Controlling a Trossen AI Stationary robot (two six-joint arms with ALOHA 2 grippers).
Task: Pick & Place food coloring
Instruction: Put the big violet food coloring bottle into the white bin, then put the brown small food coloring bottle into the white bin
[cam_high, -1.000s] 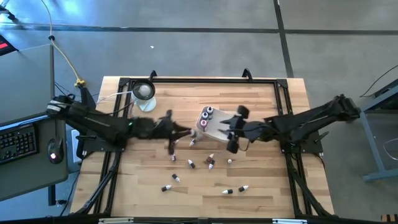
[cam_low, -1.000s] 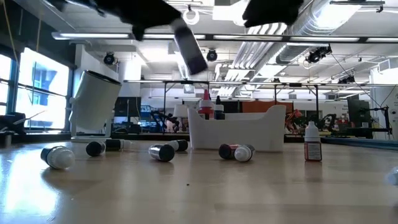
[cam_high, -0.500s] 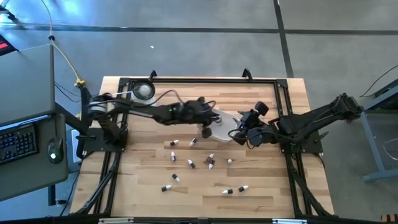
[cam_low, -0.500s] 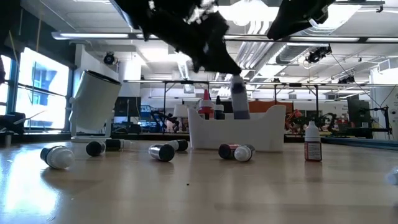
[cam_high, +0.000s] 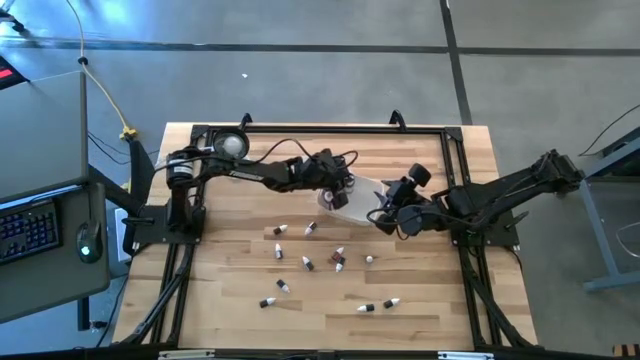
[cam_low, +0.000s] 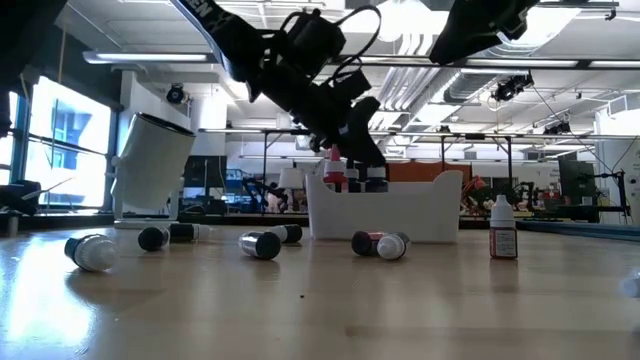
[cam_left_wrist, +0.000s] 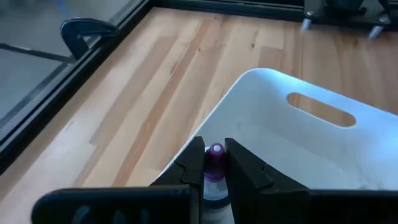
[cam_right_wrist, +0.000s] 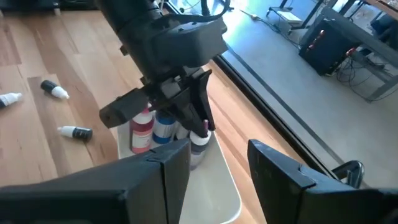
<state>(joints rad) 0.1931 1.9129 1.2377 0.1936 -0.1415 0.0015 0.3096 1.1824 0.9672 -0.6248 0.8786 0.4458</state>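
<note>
My left gripper (cam_high: 334, 196) sits low over the white tray (cam_high: 358, 206), fingers closed on a purple-capped bottle (cam_left_wrist: 215, 163), so that end of the tray is blocked. My right gripper (cam_high: 386, 216), jaws apart, crowds the tray's other edge. Loose bottles (cam_high: 307, 263) scatter mid-table (a few near the front edge). The table (cam_high: 440, 290) stays bare along the back edge and near the right front corner.

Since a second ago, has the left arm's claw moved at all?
Yes. The left gripper has swung from over the bare wood beside the white tray to above the tray's end, shut on a purple-capped bottle beside the bottles already standing there.
</note>
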